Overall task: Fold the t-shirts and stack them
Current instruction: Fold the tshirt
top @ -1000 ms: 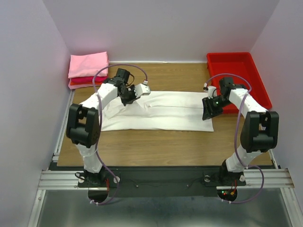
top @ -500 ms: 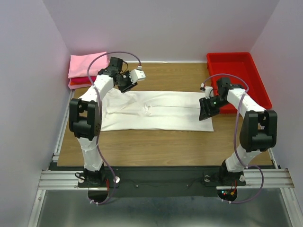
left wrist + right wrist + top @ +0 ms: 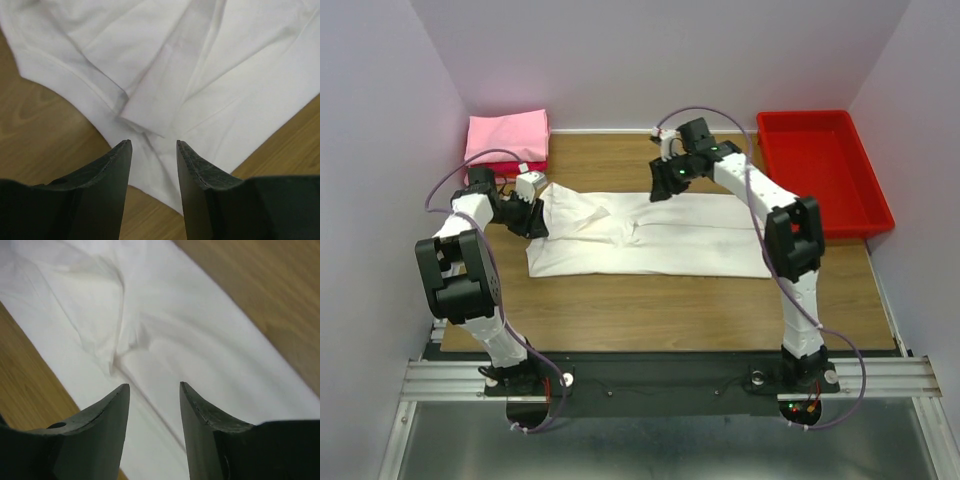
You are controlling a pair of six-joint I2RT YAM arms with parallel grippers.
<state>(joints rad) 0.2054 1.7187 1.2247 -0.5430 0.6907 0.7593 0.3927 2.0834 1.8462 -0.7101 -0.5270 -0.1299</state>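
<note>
The white t-shirt lies flat on the desk, already folded lengthwise into a long band running left to right. It is thin, limp cloth, light and likely to sag or unfold when lifted, and the layers probably slide over one another (the wrinkles near its middle suggest as much).

It looks best taken by an edge or corner where the layers lie together, pinching every ply at once. The short left end is the obvious place, with a second hold on the far long edge.

The left pincer hangs over that left end with its jaws apart and nothing between them. The right pincer is at the far edge near the shirt's middle, also parted and holding nothing.

At the far left corner sits a folded pink tee on a sliver of red tee. The red tray at the far right shows nothing inside it.
</note>
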